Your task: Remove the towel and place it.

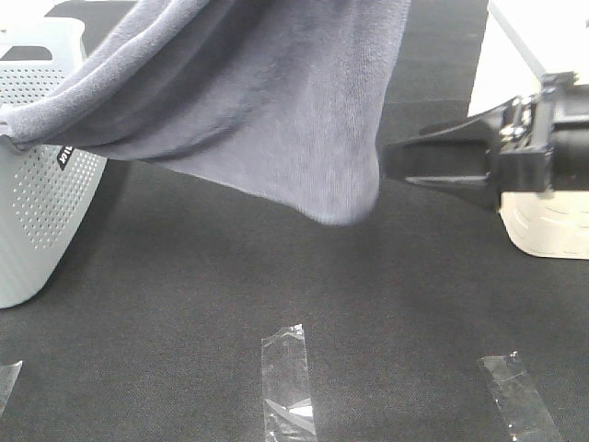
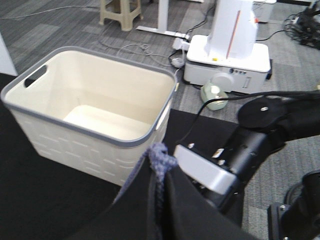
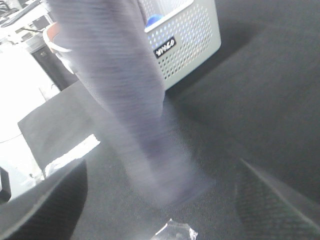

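Note:
The slate grey-blue towel (image 1: 267, 101) hangs in the air across the top of the exterior high view, one end still draped over the white perforated basket (image 1: 37, 212). My left gripper (image 2: 159, 175) is shut on a bunched edge of the towel (image 2: 157, 155); it is out of the exterior high view. My right gripper (image 1: 405, 164) is open, its fingers pointing at the towel's low hanging corner, close to it. In the right wrist view the towel (image 3: 125, 100) hangs blurred ahead of the open right gripper (image 3: 160, 195).
A cream basket with a grey rim (image 2: 90, 135) stands empty at the table's right edge (image 1: 543, 230). The white perforated basket (image 3: 185, 45) holds a bright blue cloth (image 3: 154, 20). Clear tape strips (image 1: 287, 378) (image 1: 515, 391) lie on the black table.

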Controlling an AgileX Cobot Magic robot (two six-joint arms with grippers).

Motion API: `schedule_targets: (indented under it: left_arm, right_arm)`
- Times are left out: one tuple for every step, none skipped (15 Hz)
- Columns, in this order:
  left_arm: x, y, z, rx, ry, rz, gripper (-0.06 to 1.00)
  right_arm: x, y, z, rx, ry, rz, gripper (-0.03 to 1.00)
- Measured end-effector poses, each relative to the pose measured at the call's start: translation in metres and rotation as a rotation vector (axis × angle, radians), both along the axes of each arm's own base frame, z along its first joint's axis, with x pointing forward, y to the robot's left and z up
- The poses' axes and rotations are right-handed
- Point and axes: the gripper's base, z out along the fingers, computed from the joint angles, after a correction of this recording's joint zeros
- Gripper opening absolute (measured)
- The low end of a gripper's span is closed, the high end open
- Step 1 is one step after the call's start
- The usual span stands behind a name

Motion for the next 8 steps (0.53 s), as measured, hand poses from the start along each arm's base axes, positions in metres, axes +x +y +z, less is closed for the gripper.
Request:
schedule_targets:
  left_arm:
    - [-0.0017,-0.0001,0.0001,0.001,0.004,-0.015,0.00]
    - [-0.0017,-0.0001,0.0001,0.001,0.004,-0.015,0.00]
    - [-0.0022,-0.0002,0.0001,0.001,0.005,-0.021,0.00]
    - [-0.0023,-0.0002,0.0001,0.001,0.006,-0.022,0.00]
    - [-0.0024,-0.0002,0.0000,0.002,0.006,-0.022,0.00]
    - [-0.0024,-0.0002,0.0000,0.002,0.006,-0.022,0.00]
    - [-0.0025,-0.0002,-0.0001,0.003,0.006,-0.024,0.00]
    - [-0.0025,-0.0002,-0.0002,0.004,0.006,-0.025,0.00]
  right_arm:
    - [0.0012,0.0008,-0.0030,0.003,0.011,0.012,0.75]
    - [0.0012,0.0008,-0.0030,0.003,0.011,0.012,0.75]
    - [0.0016,0.0021,-0.0052,0.013,0.016,0.035,0.75]
    - [0.0015,0.0033,-0.0069,0.020,0.020,0.058,0.75]
    - [0.0012,0.0039,-0.0074,0.024,0.015,0.073,0.75]
    - [0.0013,0.0040,-0.0076,0.022,0.011,0.076,0.75]
    - [0.0016,0.0039,-0.0080,0.021,0.011,0.076,0.75]
    - [0.0029,0.0038,-0.0101,0.016,0.016,0.073,0.75]
